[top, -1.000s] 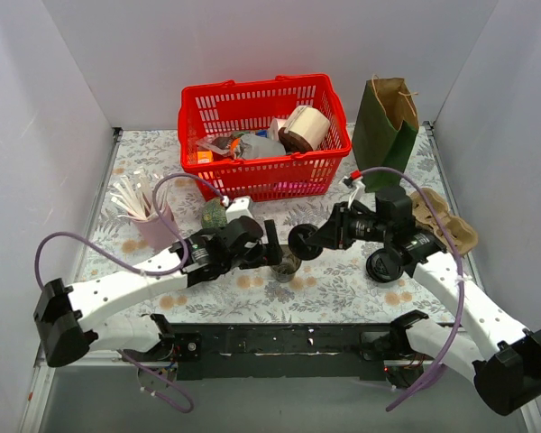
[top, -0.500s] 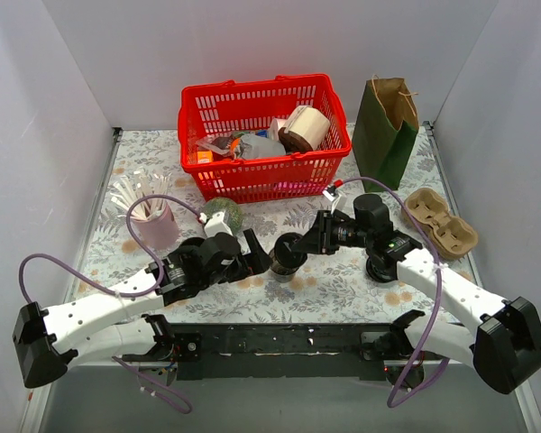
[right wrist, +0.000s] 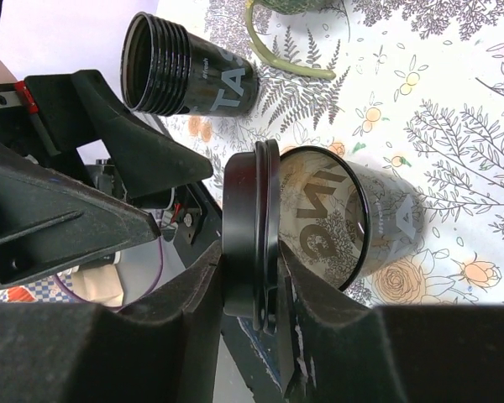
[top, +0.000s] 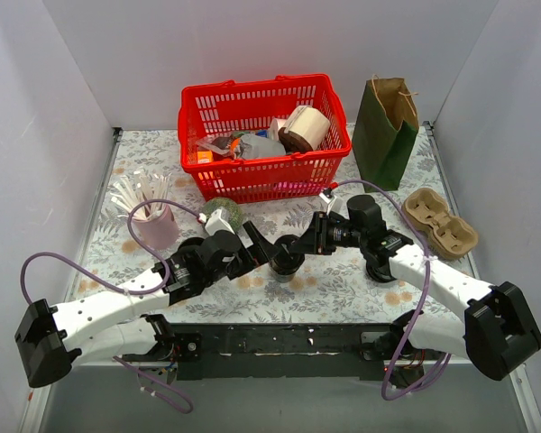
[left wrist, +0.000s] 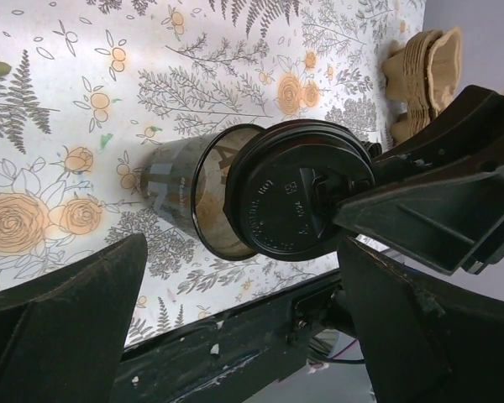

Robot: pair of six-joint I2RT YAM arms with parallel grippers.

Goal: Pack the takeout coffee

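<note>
At the far left a pink cup of stirrers stands near the table edge. The left arm lies low, reaching from the near-left corner towards the middle. The left gripper is spread wide, one finger on each side of the coffee cup and both clear of it.

The coffee cup stands upright at the centre of the table, with its long axis vertical and its open mouth facing up. Its lid is off. The lid is held tilted on edge over the right side of the mouth, with its top face turned towards the left gripper. It may be touching the cup's lip, but the overlap hides this.

The right gripper is clamped on the lid, with a finger pressed to each face. The right arm reaches in low from the near-right corner, elbow out.

A second black lid sits close by the right arm. Farther right, a cardboard tray lies near the table's right edge. The red basket and green bag stand behind. Bare floral table lies between the coffee cup and the near edge.
</note>
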